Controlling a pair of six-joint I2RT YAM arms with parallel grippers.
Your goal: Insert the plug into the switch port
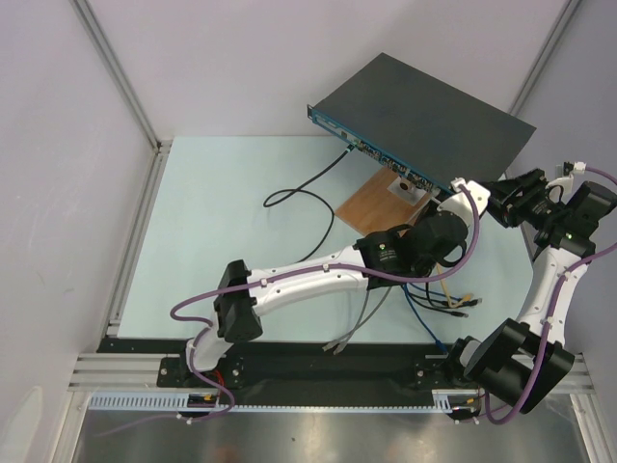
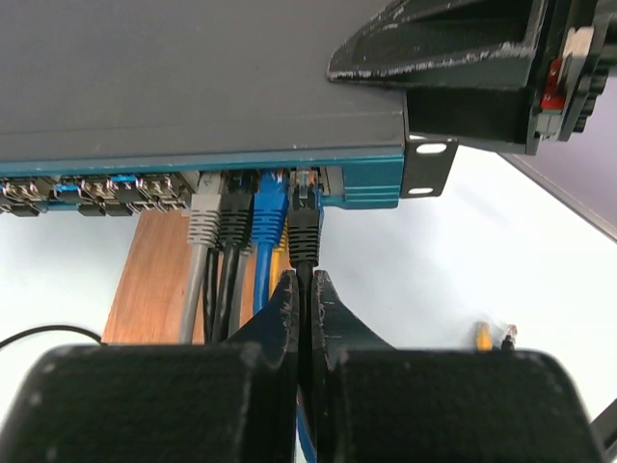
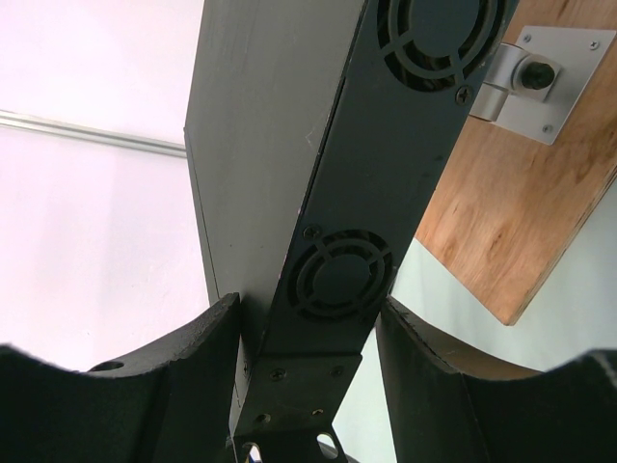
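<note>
While left gripper [image 2: 304, 285] pinches the plug cable [image 2: 305, 270] and right gripper [image 3: 308, 302] clamps the switch [image 1: 424, 111], pale walls [image 1: 241, 58] flank the mint table [image 1: 217, 265].

The left arm [image 1: 299, 280] and the right arm [image 1: 542, 285] are both built of smooth white links between chunky black joint housings. A purple cable [image 1: 188, 307] runs along each arm from the black base rail [image 1: 308, 371]. The left gripper [image 2: 303, 277] has matte black wedge-shaped fingers [image 2: 278, 323] on blocky black carriers, while the right gripper [image 3: 308, 301] has broad, curved black fingers [image 3: 188, 347], one with a small round hole.
</note>
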